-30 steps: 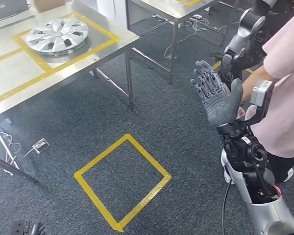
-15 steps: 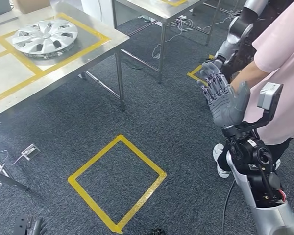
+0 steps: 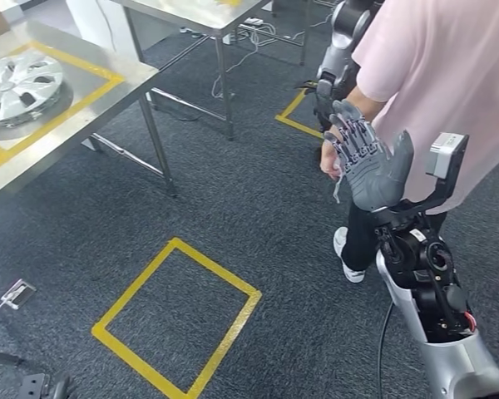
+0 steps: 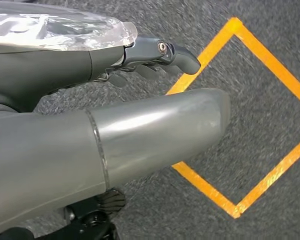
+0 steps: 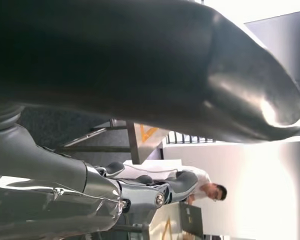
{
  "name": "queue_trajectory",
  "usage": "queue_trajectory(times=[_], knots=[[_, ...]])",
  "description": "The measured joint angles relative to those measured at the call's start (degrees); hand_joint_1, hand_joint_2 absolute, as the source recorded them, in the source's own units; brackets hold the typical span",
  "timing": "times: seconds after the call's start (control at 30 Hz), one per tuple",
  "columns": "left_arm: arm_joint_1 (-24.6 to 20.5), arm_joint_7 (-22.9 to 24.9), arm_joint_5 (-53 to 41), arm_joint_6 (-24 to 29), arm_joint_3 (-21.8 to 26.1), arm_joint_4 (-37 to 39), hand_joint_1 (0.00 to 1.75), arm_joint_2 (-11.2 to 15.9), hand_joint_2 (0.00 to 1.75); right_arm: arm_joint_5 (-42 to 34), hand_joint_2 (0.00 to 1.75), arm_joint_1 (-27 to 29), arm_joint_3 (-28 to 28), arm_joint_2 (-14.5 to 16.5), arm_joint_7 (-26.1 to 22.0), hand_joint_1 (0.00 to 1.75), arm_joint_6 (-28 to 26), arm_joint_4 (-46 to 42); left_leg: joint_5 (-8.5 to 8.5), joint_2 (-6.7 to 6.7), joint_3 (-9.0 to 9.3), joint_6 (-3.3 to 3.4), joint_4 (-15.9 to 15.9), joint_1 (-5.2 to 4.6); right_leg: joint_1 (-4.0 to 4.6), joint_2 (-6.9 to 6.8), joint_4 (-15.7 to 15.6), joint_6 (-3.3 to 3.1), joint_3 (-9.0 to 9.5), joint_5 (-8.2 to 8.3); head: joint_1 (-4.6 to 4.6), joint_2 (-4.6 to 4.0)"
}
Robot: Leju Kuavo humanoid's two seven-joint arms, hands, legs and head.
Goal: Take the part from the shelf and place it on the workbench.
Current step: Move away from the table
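View swung right, right hand [image 3: 369,162] raised, fingers [image 3: 350,137] spread

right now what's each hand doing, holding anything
Left hand: open, holding nothing, hanging over the floor.
Right hand: open, fingers spread, holding nothing.

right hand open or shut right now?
Open. In the head view the right hand is raised with fingers spread and nothing in it.

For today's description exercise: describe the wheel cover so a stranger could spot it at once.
Find the steel table at the far left of the head view. Inside its yellow tape outline lies the wheel cover, a flat silver disc with spoke-like cutouts, the only round thing there.
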Motion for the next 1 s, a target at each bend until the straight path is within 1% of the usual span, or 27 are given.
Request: queue_trajectory(times=[0.03,0.07,0.1,0.13,0.17,0.23,0.27,0.3,0.33,0.37,0.4,0.43,0.47,0.5,0.53,0.6,0.63,0.67,0.73,0.77,0.8,0.83,0.87,0.9,0.93,0.97,1.0], knots=[[-0.01,0.0,0.01,0.0,0.0,0.0,0.0,0.04,0.0,0.0,0.0,-0.01,0.01,0.0,0.0,0.0,0.0,0.01,2.4,-0.43,1.59,0.1,-3.92,0.07,-0.02,0.55,0.1,0.06,0.04,-0.04,-0.2,0.0],[-0.06,0.0,0.04,0.0,0.0,0.0,0.0,0.09,0.0,0.0,0.0,-0.02,0.0,0.0,0.0,0.0,0.0,0.0,4.38,-1.41,3.48,0.24,-8.29,0.15,0.03,1.09,0.26,0.19,-0.02,-0.12,-0.39,0.0],[-0.09,0.0,0.08,0.0,0.0,0.0,0.0,0.14,0.0,0.0,0.0,-0.03,-0.01,0.0,0.01,0.0,-0.01,-0.01,5.78,-2.17,5.01,0.4,-11.83,0.22,0.1,1.61,0.46,0.39,-0.14,-0.19,-0.49,0.0],[-0.1,0.0,0.11,0.0,0.0,0.0,0.0,0.18,0.0,0.0,0.0,-0.04,-0.01,0.0,0.01,0.0,-0.01,-0.01,6.41,-2.76,5.96,0.57,-14.0,0.27,0.15,2.07,0.61,0.64,-0.32,-0.24,-0.51,0.0],[-0.12,0.0,0.14,0.0,0.0,0.0,0.0,0.18,0.0,0.0,0.0,-0.03,-0.03,0.0,0.01,0.0,-0.01,-0.01,6.38,-2.92,6.28,0.77,-14.74,0.21,0.15,2.52,0.67,0.94,-0.49,-0.23,-0.47,0.0],[-0.24,-0.02,0.17,0.0,0.0,0.0,0.0,0.11,0.0,0.0,0.0,0.04,-0.1,-0.02,0.01,0.0,-0.02,-0.02,6.57,-1.93,6.43,1.32,-15.0,0.18,-0.01,3.13,0.67,1.6,-0.7,-0.19,-0.37,0.0],[-0.34,-0.03,0.21,0.0,0.0,0.0,0.0,0.1,0.0,0.0,0.0,0.07,-0.14,-0.05,0.01,0.0,-0.05,-0.05,6.67,-1.5,6.57,1.64,-15.19,0.23,-0.04,2.56,1.24,1.95,-0.91,-0.62,-0.26,0.0],[-0.41,-0.05,0.25,0.0,0.0,0.0,0.0,0.1,0.0,0.0,0.0,0.08,-0.18,-0.09,0.01,0.0,-0.07,-0.08,6.75,-1.0,6.72,1.95,-15.38,0.32,-0.06,1.55,2.83,2.3,-1.57,-1.65,0.03,0.0],[-0.42,-0.06,0.27,0.0,0.0,0.0,0.0,0.09,0.0,0.0,0.0,0.11,-0.2,-0.13,0.01,0.0,-0.09,-0.1,6.77,-0.5,6.84,2.19,-15.52,0.39,-0.14,0.26,5.68,2.63,-2.78,-3.3,0.37,0.0],[-0.37,-0.07,0.29,0.0,0.0,0.0,0.0,0.13,0.0,0.0,0.0,0.18,-0.19,-0.16,0.01,0.0,-0.11,-0.11,6.72,-0.06,6.91,2.35,-15.54,0.34,-0.25,-0.94,9.65,2.99,-4.59,-5.35,0.77,0.0],[-0.28,-0.07,0.3,0.0,0.0,0.0,0.0,0.13,0.0,0.0,0.0,0.33,-0.19,-0.17,0.02,0.0,-0.12,-0.11,6.65,0.45,6.93,2.45,-15.53,0.29,-0.46,-1.54,13.87,3.29,-6.59,-7.21,1.1,0.0],[-0.19,-0.07,0.3,0.0,0.0,0.0,0.0,0.13,0.0,0.0,0.0,0.53,-0.19,-0.17,0.04,0.0,-0.14,-0.1,6.57,0.96,6.97,2.45,-15.52,0.26,-0.65,-1.82,17.07,3.53,-8.16,-8.27,1.29,0.0],[-0.14,-0.07,0.3,0.0,0.0,0.0,0.0,0.12,0.0,0.0,0.0,0.7,-0.19,-0.17,0.07,0.0,-0.16,-0.1,6.48,1.46,7.05,2.39,-15.51,0.25,-0.8,-1.98,18.25,3.69,-8.76,-8.19,1.49,0.0],[-0.12,-0.07,0.31,0.0,0.0,0.0,0.0,0.11,0.0,0.0,0.0,0.8,-0.19,-0.17,0.1,0.0,-0.19,-0.1,6.36,1.95,7.21,2.28,-15.51,0.28,-0.9,-2.15,16.95,3.76,-8.09,-6.97,1.73,0.0],[-0.12,-0.07,0.32,-0.01,0.0,0.0,0.0,0.09,0.0,0.0,0.0,0.84,-0.2,-0.17,0.15,0.0,-0.23,-0.12,6.19,2.39,7.46,2.11,-15.51,0.3,-0.96,-2.53,13.43,3.75,-6.3,-4.9,1.98,0.0],[-0.15,-0.08,0.35,-0.02,0.0,0.0,0.0,0.07,0.0,0.0,0.0,0.8,-0.2,-0.17,0.22,0.0,-0.31,-0.19,5.8,3.17,7.97,1.61,-15.47,0.18,-0.72,-4.35,4.91,3.4,-2.0,-1.48,2.41,0.0],[-0.17,-0.09,0.36,-0.02,0.0,0.0,0.0,0.09,0.0,0.0,0.0,0.8,-0.21,-0.17,0.25,0.0,-0.34,-0.24,5.65,3.51,8.15,1.34,-15.46,0.04,-0.49,-4.99,2.23,3.05,-0.74,-0.72,2.47,0.0],[-0.18,-0.1,0.36,-0.02,0.0,0.0,0.0,0.11,0.0,0.0,0.0,0.81,-0.21,-0.17,0.27,0.0,-0.36,-0.27,5.54,3.92,8.27,1.07,-15.51,-0.1,-0.24,-5.25,1.01,2.64,-0.25,-0.62,2.39,0.0],[-0.23,-0.12,0.37,-0.02,0.0,0.0,0.0,0.13,0.0,0.0,0.0,0.85,-0.22,-0.17,0.3,0.0,-0.36,-0.38,5.4,4.67,8.52,0.51,-15.73,-0.16,-0.08,-4.25,0.75,1.81,-0.27,-0.57,2.07,0.0],[-0.28,-0.13,0.37,-0.02,0.0,0.0,0.0,0.12,0.0,0.0,0.0,0.84,-0.22,-0.17,0.29,0.0,-0.36,-0.46,5.03,4.38,8.54,0.2,-15.49,-0.05,-0.14,-3.78,0.54,1.43,-0.19,-0.44,1.87,0.0],[-0.33,-0.13,0.36,-0.03,0.0,0.0,0.0,0.12,0.0,0.0,0.0,0.75,-0.22,-0.17,0.3,0.0,-0.36,-0.53,4.1,3.53,8.05,-0.03,-14.22,0.07,-0.23,-3.34,0.31,1.0,-0.09,-0.28,1.68,0.0],[-0.34,-0.13,0.36,-0.03,0.0,0.0,0.0,0.12,0.0,0.0,0.0,0.68,-0.21,-0.17,0.3,0.0,-0.37,-0.6,2.57,2.39,6.89,-0.21,-11.64,0.16,-0.31,-2.95,0.09,0.61,-0.01,-0.13,1.41,0.0],[-0.3,-0.13,0.35,-0.03,0.0,0.0,0.0,0.14,0.0,0.0,0.0,0.64,-0.19,-0.17,0.31,0.0,-0.37,-0.62,0.64,1.2,5.02,-0.27,-7.79,0.18,-0.31,-2.52,0.02,0.34,-0.04,-0.06,1.04,0.0],[-0.2,-0.13,0.34,-0.03,0.0,0.01,0.0,0.16,0.0,0.0,0.0,0.66,-0.16,-0.17,0.34,0.0,-0.37,-0.61,-1.21,0.5,2.73,-0.31,-3.37,0.16,-0.26,-2.05,0.02,0.13,-0.1,-0.03,0.69,0.0],[-0.08,-0.13,0.35,-0.03,0.0,0.01,0.0,0.16,0.0,0.01,0.0,0.74,-0.13,-0.17,0.36,0.0,-0.38,-0.59,-2.35,0.22,0.72,-0.34,0.3,0.13,-0.22,-1.53,0.03,0.06,-0.14,-0.02,0.38,0.0],[0.03,-0.11,0.34,-0.03,-0.01,0.02,0.0,0.16,0.0,0.02,0.0,0.81,-0.11,-0.17,0.37,0.0,-0.39,-0.57,-2.38,0.09,-0.5,-0.32,2.15,0.11,-0.17,-0.94,0.05,0.02,-0.14,-0.02,0.11,0.0],[0.08,-0.09,0.33,-0.07,-0.01,0.02,0.0,0.15,0.0,0.05,0.0,0.83,-0.11,-0.17,0.38,0.0,-0.4,-0.56,-1.21,0.03,-0.57,-0.25,1.52,0.12,-0.15,-0.34,0.08,0.0,-0.11,-0.02,-0.08,0.0]])
